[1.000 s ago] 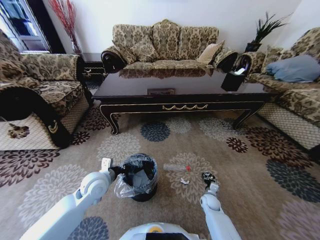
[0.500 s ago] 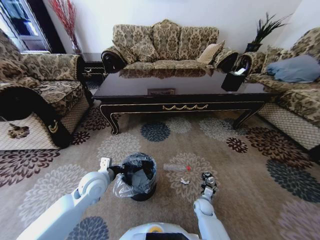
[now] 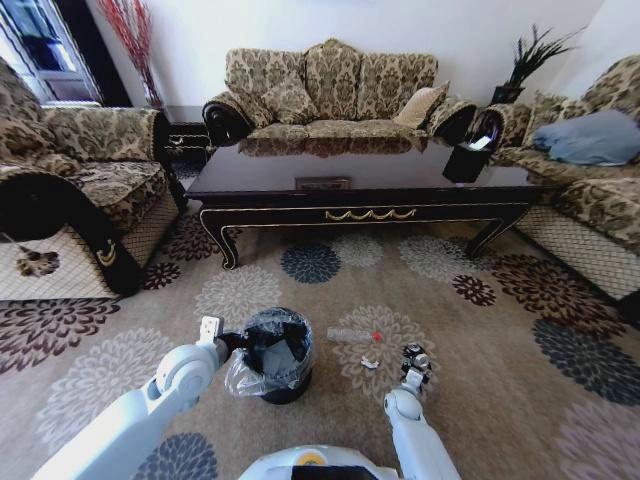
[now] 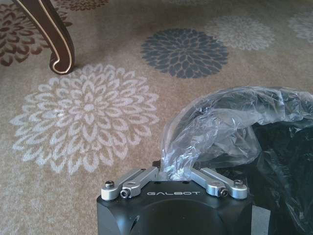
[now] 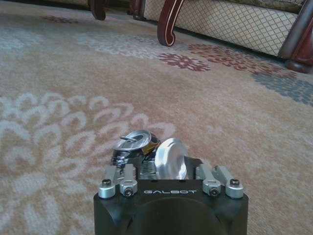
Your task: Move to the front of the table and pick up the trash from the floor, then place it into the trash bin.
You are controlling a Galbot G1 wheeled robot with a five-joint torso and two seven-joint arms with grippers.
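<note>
I am closing the right claw on a crushed metal can [image 5: 142, 152], its shiny end and pull-tab top poking out just past the claw body; in the head view the same can [image 3: 414, 358] sits at the tip of the right arm, low over the patterned carpet [image 3: 480, 330]. Near it on the carpet, toward the bin, lie a small white scrap [image 3: 369, 363] and a clear plastic bottle with a red cap [image 3: 353, 335], both apart from the claw.

The trash bin [image 3: 276, 352] stands on the carpet well to the left of the can, black, with a crinkly clear bag [image 4: 230, 125] spilling over its rim. My left claw [image 4: 173, 172] is clenched on a bunched fold of that bag at the bin's edge; from the head camera the left claw [image 3: 232, 343] meets the bin's rim on its left side.

Beyond all this the counter [image 3: 360, 178], a long dark glossy coffee table with gold ornament, stands across the carpet, one of its curved legs [image 4: 49, 36] visible from the left wrist. Floral sofas [image 3: 330, 90] ring it on three sides.
</note>
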